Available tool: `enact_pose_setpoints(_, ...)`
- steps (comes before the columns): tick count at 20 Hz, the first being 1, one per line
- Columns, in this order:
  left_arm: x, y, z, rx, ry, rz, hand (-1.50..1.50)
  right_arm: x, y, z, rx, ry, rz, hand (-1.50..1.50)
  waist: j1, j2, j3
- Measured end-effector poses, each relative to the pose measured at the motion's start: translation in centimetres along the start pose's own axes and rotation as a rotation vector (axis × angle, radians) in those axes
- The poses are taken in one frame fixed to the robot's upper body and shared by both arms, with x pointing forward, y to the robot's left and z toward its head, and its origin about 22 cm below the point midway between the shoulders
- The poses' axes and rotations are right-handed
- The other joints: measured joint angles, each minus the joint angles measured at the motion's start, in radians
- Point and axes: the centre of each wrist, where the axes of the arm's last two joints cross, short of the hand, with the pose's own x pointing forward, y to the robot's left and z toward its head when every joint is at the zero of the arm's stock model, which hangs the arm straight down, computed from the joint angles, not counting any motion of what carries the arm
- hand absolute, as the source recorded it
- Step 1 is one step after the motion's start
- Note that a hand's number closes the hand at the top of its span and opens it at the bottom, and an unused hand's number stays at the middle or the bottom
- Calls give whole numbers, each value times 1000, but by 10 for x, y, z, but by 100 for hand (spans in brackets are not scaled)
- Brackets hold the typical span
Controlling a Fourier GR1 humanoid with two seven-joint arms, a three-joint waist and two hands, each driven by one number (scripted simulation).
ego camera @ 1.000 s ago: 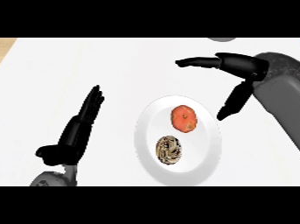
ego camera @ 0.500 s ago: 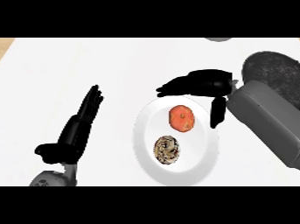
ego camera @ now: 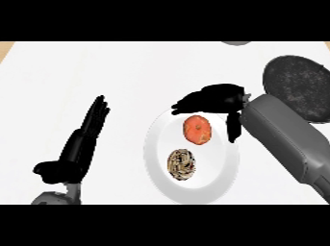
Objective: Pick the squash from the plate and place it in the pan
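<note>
At the left of the white table (ego camera: 75, 72), the left hand (ego camera: 79, 144) is seen resting with its fingers straight and released, nothing being held. On the white plate (ego camera: 157, 163) near the middle, a brown coiled item (ego camera: 183, 163) is seen on the near part and the orange squash (ego camera: 197, 129) on the far part, ungrasped. The right hand (ego camera: 213, 100) is held over the plate's far rim, just beyond the squash, fingers slack and spread, and the dark pan (ego camera: 302, 86) lies at the far right.
</note>
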Motion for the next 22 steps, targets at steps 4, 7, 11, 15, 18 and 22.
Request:
enact_pose_setpoints(4,-2,1,1,5,4,2,0,-1,6,-5,5,15,-4,-150,-3,-1,0)
enact_pose_setpoints(7,-2,-2,2,4,-1,1,0,-5,10,-10,-7,20,-24,-150,-2,-1,0)
enact_pose_setpoints(11,-1,-2,-2,4,-3,5,0,-7,16,-22,-19,18,-53,-150,-1,0,0)
enact_pose_setpoints(15,-9,-2,2,0,4,8,0,-10,23,-31,-11,24,-57,-150,-1,0,0)
enact_pose_setpoints(18,-2,3,3,-5,4,5,0,-13,32,-38,13,33,-58,-150,1,0,0)
enact_pose_setpoints(22,2,-1,-1,-5,-2,2,0,-13,36,-49,58,46,-31,150,2,-2,-1)
